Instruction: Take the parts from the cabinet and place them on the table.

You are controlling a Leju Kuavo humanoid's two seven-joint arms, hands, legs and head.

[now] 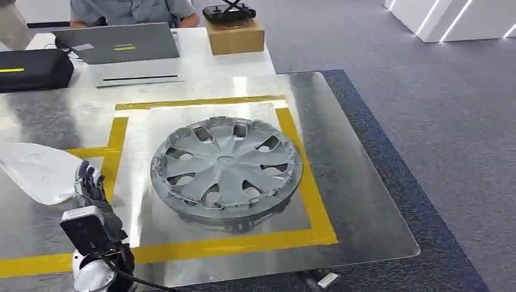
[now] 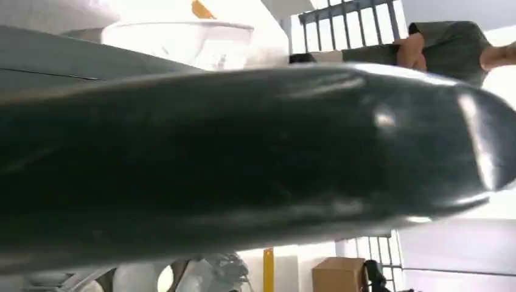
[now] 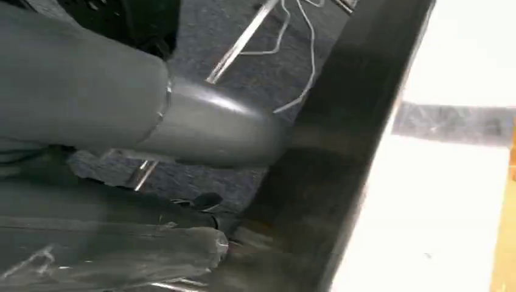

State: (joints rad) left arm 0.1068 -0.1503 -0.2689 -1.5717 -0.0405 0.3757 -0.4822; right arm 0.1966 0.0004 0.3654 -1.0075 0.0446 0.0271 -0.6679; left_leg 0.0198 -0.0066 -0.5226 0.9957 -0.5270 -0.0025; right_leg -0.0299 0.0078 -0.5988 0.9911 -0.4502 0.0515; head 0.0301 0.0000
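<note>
Reaching in from the lower left of the head view, the left hand [image 1: 92,185] is seen with its dark fingers [image 1: 87,176] extended toward a white curved part [image 1: 39,170], which lies on the shiny surface [image 1: 359,182] at its left edge. Contact between fingers and part looks likely, but whether the part is gripped cannot be told. A grey wheel cover [image 1: 226,165] lies flat inside the square of yellow tape [image 1: 307,182], to the right of the left hand and apart from it. In the right wrist view, the right hand [image 3: 122,134] is seen with its thick grey thumb beside a dark edge of the surface; how its fingers stand cannot be told. A person [image 1: 131,11] is seated behind a laptop [image 1: 118,42] beyond the surface.
</note>
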